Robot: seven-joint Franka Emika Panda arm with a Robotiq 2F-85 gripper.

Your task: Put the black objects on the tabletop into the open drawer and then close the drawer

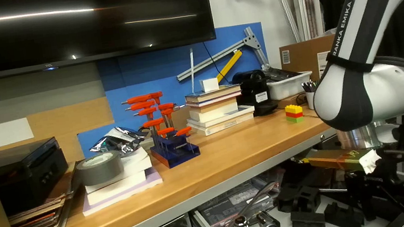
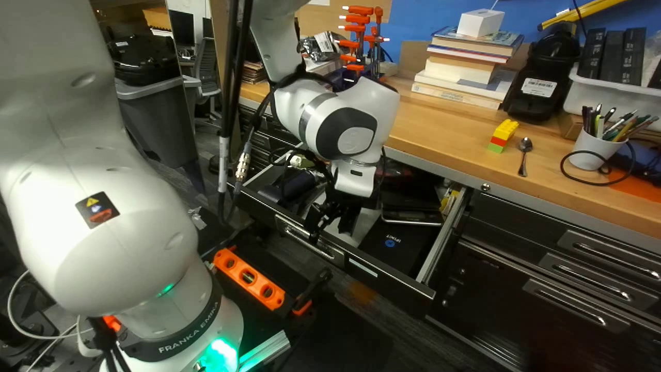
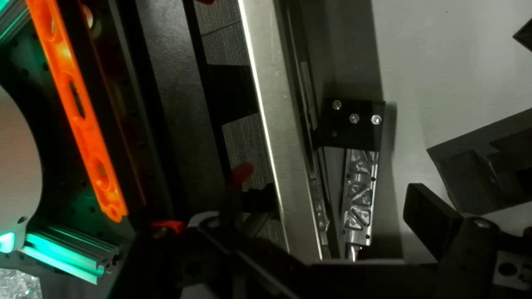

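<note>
Below the front edge of a wooden counter (image 1: 231,149), a wide dark metal drawer (image 2: 400,289) juts out, matte-black blocks (image 1: 308,223) lying inside. The blocks look stiff and light; the drawer is probably heavy but smooth-running, best pushed by its front rim (image 3: 284,124) or bar handle (image 2: 310,245). The robot arm (image 1: 390,85) bends over it, pointing down; its gripper (image 2: 330,228) is spread, grasping nothing, fingers (image 3: 434,222) either side of the rim in the wrist view.

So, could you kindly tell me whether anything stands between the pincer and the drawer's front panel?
Nothing visible does: the open pincer hangs at the drawer's front panel, with no item between them in the wrist view. Whether they touch, I cannot tell.
</note>
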